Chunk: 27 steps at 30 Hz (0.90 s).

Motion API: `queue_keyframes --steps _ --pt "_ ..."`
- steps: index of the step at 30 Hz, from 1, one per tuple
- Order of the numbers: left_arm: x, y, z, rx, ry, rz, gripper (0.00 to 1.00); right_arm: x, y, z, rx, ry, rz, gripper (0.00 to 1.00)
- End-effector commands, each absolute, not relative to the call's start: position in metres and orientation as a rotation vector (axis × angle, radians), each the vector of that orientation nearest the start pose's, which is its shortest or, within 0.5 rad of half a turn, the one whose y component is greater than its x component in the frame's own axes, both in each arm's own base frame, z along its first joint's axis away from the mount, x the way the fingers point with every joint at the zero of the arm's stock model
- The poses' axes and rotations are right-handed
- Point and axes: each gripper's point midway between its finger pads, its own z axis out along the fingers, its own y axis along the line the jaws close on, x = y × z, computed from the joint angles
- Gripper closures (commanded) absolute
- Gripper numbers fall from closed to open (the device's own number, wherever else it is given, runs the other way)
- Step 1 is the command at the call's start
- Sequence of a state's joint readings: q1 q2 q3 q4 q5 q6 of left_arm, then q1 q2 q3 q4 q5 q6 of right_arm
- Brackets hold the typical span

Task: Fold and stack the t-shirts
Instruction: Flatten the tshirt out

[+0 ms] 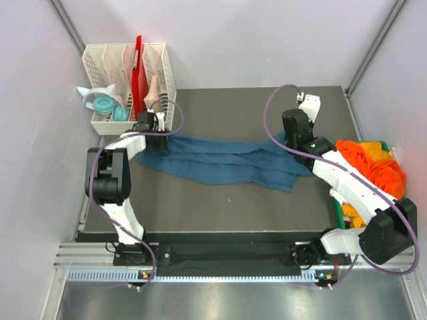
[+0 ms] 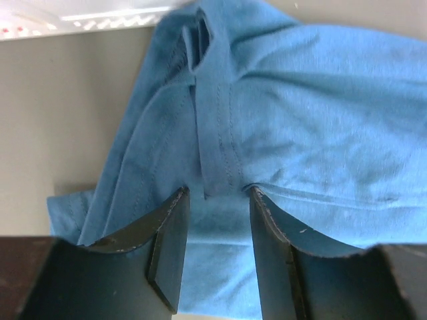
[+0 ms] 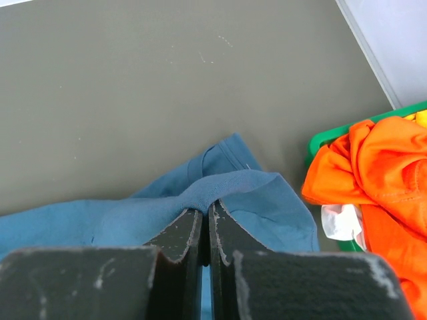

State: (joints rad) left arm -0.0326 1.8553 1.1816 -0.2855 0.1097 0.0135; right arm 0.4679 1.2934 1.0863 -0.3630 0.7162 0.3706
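Right fingers pinching a soft teal tee fold, left fingers spread — over its stitched seam

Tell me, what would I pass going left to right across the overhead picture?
cat-ear headphones → left hand → teal-blue t-shirt → right hand → orange t-shirts
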Motion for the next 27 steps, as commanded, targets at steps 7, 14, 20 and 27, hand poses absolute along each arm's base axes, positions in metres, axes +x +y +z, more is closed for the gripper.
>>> queue_keyframes --steps 7,14,20,27 --pt "0.464 -0.032 0.056 0.087 2.424 -0.132 0.54 0.371 0.072 0.233 0.348 1.939 -0.18 1.0" --pt "0.467 -0.036 0.057 0.062 2.41 -0.163 0.54 0.369 0.07 0.23 0.347 1.943 -0.186 1.0" --pt "0.47 -0.038 0.066 0.051 2.392 -0.177 0.54 0.369 0.071 0.228 0.344 1.95 -0.184 1.0" --pt "0.468 -0.043 0.09 0.039 2.344 -0.214 0.49 0.371 0.072 0.228 0.337 1.95 -0.188 1.0"
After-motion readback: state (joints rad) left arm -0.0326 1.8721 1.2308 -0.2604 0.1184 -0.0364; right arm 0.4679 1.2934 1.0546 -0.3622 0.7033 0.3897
